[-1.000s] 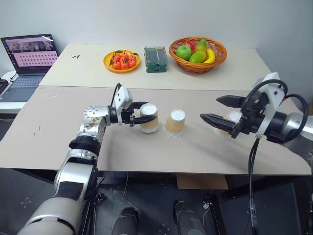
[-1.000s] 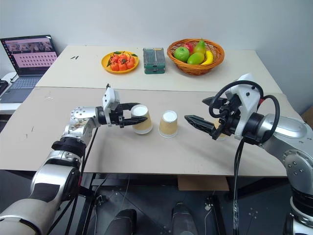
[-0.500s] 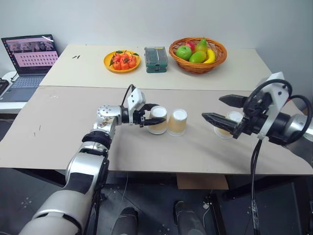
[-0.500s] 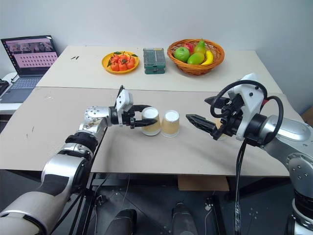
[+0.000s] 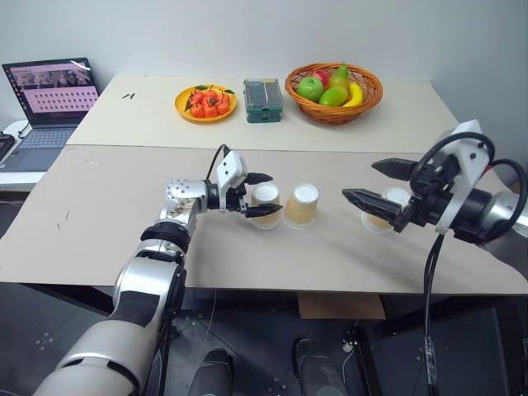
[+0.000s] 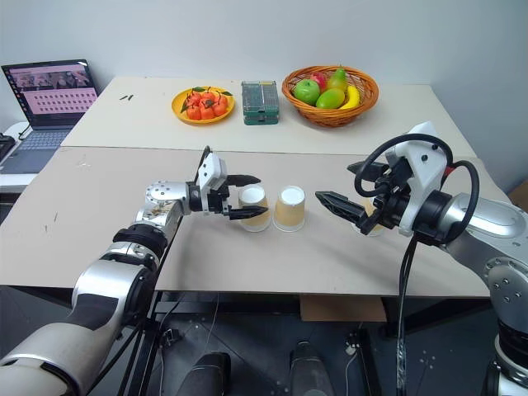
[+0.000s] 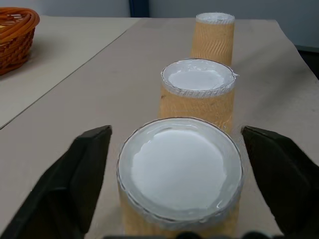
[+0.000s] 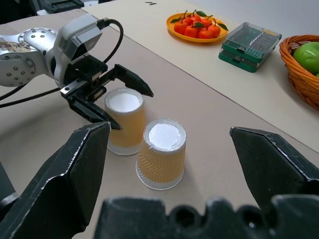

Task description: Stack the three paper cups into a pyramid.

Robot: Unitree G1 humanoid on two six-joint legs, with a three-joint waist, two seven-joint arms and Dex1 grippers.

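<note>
Three tan paper cups stand upside down on the table (image 5: 99, 231), white bases up. The left cup (image 5: 266, 205) and the middle cup (image 5: 301, 206) sit close side by side. My left gripper (image 5: 266, 195) is open, one finger on each side of the left cup and apart from its walls; the left wrist view shows that cup (image 7: 179, 174) between the fingers (image 7: 75, 184) with the other two in a row behind it. The third cup (image 5: 394, 196) stands to the right, partly hidden behind my right gripper (image 5: 361, 180), which hangs open above the table with nothing in it.
On the far table are an orange plate of tangerines (image 5: 205, 102), a green box (image 5: 263, 100) and a wicker basket of fruit (image 5: 333, 91). A laptop (image 5: 51, 99) sits open at the far left. A seam runs between the two tabletops.
My left gripper carried the left cup rightward until it stood beside the middle cup, then opened its fingers off it. The right gripper has stayed in place, open.
</note>
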